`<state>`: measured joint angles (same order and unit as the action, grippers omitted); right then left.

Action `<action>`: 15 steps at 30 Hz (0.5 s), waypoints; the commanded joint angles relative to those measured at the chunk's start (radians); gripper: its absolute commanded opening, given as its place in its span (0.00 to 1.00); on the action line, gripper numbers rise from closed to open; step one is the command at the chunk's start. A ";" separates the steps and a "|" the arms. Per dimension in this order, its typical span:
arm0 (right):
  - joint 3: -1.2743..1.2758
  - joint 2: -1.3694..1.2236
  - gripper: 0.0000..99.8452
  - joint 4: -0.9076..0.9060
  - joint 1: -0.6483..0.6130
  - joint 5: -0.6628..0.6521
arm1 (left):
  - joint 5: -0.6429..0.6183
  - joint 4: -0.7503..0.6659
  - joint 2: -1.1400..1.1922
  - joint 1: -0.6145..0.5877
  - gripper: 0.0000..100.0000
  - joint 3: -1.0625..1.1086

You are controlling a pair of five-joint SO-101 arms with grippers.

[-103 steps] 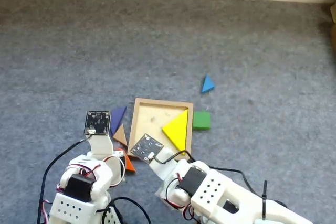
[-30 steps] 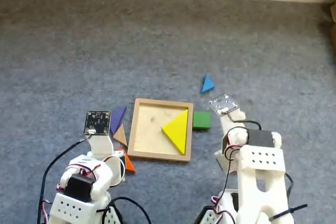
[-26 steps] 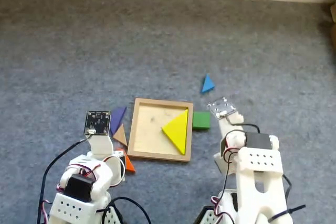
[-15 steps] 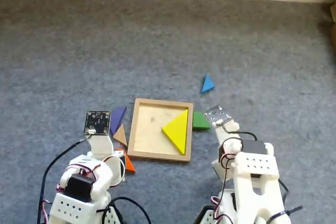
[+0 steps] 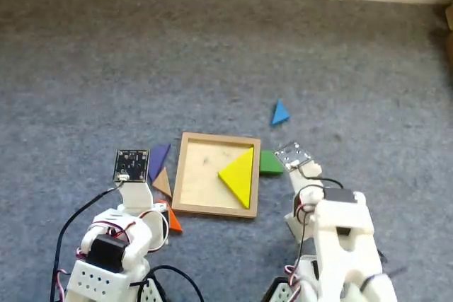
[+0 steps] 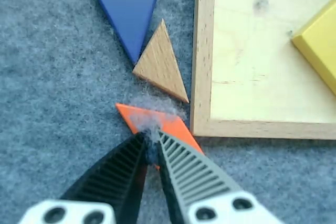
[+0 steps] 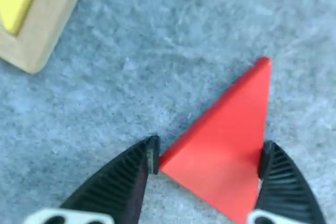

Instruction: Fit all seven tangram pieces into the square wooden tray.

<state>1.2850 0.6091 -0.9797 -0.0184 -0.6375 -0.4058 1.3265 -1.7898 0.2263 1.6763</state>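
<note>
Over at the right pincer (image 7: 207,157): spread wide, straddling the red triangle (image 7: 226,145) lying flat on the grey counter (image 7: 131,66), one finger at each side. Looks lined up to close on it, most likely for a carry to the wooden tray (image 5: 182,175) nearby. In that tray, one piece so far, the yellow triangle (image 5: 239,173), tucked against the rim on the right arm's side, leaving the rest of the floor bare for six more. Across at the left pincer (image 6: 150,141): drawn together, tips down at the orange piece (image 6: 176,125) by the tray's corner; pinching or merely resting, hard to say. Waiting close on that side: dark blue piece (image 6: 131,3) and plain wooden triangle (image 6: 161,66). Off the other side: green square (image 5: 269,163) just beside the rim, small blue triangle (image 5: 280,113) farther out.
</note>
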 commanded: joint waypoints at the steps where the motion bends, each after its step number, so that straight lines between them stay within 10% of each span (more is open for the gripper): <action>1: -0.137 -0.243 0.28 -0.028 0.053 -0.006 | 0.003 0.002 -0.008 0.008 0.01 0.021; 15: -0.519 -0.512 0.15 -0.232 0.074 -0.006 | 0.003 0.002 -0.008 0.008 0.01 0.021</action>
<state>0.7848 0.0675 -1.1792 0.0568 -0.6375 -0.4074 1.3265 -1.7898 0.2263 1.6763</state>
